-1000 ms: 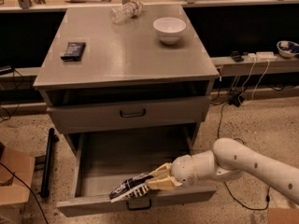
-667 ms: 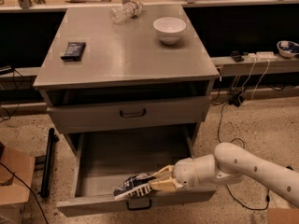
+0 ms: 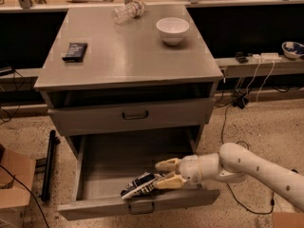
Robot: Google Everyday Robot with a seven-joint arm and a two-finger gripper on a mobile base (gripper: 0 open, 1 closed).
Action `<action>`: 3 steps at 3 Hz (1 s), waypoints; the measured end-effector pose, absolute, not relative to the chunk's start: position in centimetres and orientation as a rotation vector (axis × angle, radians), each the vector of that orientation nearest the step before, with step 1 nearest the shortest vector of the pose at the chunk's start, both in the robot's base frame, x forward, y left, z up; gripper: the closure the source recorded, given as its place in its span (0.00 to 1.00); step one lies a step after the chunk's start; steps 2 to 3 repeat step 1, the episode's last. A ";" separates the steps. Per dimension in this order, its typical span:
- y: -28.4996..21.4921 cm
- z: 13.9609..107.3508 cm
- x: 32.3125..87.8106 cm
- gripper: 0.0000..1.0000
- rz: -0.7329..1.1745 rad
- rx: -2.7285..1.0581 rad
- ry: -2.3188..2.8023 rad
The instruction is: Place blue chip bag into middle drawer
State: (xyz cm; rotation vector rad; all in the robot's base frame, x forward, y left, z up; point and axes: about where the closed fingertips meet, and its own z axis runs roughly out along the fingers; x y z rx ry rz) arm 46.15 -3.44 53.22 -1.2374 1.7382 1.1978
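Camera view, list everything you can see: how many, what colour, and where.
blue chip bag: one, dark navy with white print, in the open drawer near its front, beside the lower finger
middle drawer: one, grey, pulled open
upper drawer: one, grey, shut, under the tabletop
cabinet: one, grey, centre
bowl: one, white, tabletop back right
bottle: one, clear, lying at the tabletop's back
black packet: one, tabletop left
cardboard box: one, brown, floor far left
pole: one, black, floor left of the cabinet
cables: several, dark and white, floor right
gripper: one, cream, fingers apart, over the drawer's front right
arm: one, white, reaching in from the right
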 end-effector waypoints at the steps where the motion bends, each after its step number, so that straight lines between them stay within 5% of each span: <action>1: -3.5 53.3 46.5 0.00 1.192 -1.236 1.734; 3: -3.5 53.3 46.5 0.00 1.192 -1.236 1.734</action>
